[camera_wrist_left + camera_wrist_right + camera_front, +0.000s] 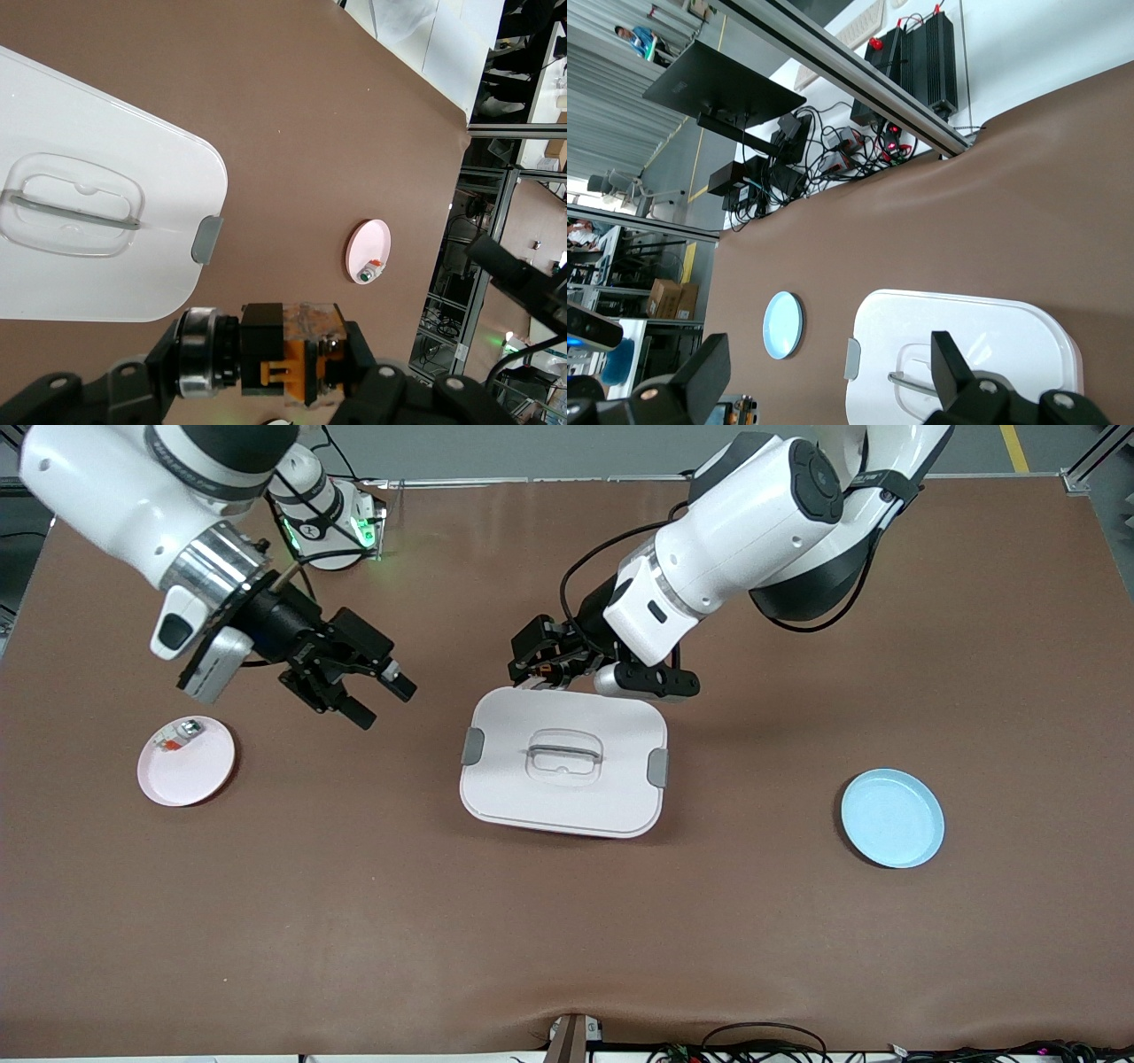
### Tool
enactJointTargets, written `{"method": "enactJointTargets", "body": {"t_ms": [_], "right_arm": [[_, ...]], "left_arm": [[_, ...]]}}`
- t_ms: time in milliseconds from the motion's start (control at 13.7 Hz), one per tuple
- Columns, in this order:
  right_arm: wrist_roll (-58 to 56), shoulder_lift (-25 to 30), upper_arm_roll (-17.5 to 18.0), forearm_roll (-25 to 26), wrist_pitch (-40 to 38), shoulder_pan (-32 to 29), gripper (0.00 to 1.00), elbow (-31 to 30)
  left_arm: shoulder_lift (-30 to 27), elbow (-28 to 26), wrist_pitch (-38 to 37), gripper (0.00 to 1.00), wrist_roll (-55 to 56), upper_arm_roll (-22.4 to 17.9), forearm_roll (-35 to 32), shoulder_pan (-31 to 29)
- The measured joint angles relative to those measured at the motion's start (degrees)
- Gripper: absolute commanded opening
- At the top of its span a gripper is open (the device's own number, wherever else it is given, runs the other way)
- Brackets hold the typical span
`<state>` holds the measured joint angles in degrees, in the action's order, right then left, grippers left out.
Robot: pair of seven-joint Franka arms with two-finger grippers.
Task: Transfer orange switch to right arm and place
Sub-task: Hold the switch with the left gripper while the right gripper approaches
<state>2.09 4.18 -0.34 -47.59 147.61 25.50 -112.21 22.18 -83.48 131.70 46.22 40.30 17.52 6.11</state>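
Observation:
My left gripper (542, 666) is shut on the orange switch (554, 673) and holds it high over the edge of the white lidded box (567, 797) that is farther from the front camera. In the left wrist view the switch (285, 354) is a black block with an orange part and a silver ring, clamped between the fingers of the left gripper (266, 370). My right gripper (365, 688) is open and empty, up over the table between the pink plate (199, 779) and the box. In the right wrist view its jaws (828, 385) stand wide apart.
The pink plate holds a small silvery-white piece with a red-orange bit (180, 735); the plate also shows in the left wrist view (359, 241). A light blue plate (892, 819) lies toward the left arm's end, also in the right wrist view (783, 324). Cables run along the table's near edge.

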Motion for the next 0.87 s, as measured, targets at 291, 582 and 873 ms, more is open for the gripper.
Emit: {"method": "enactJointTargets", "body": {"t_ms": [291, 582, 873], "right_arm": [[0.01, 4.09, -0.03, -3.41, 11.51, 5.64, 1.0, -6.62], [1.67, 5.73, 0.0, -3.79, 21.37, 12.65, 1.0, -11.51], [6.1, 5.63, 0.0, -3.84, 28.54, 18.02, 1.0, -12.3]], "left_arm": [[0.02, 0.05, 0.08, 0.28, 0.0, -0.02, 0.0, -0.07], [0.04, 0.1, 0.12, 0.28, 0.0, -0.02, 0.0, -0.07], [0.11, 0.11, 0.51, 0.28, 0.04, -0.03, 0.0, -0.08]]}}
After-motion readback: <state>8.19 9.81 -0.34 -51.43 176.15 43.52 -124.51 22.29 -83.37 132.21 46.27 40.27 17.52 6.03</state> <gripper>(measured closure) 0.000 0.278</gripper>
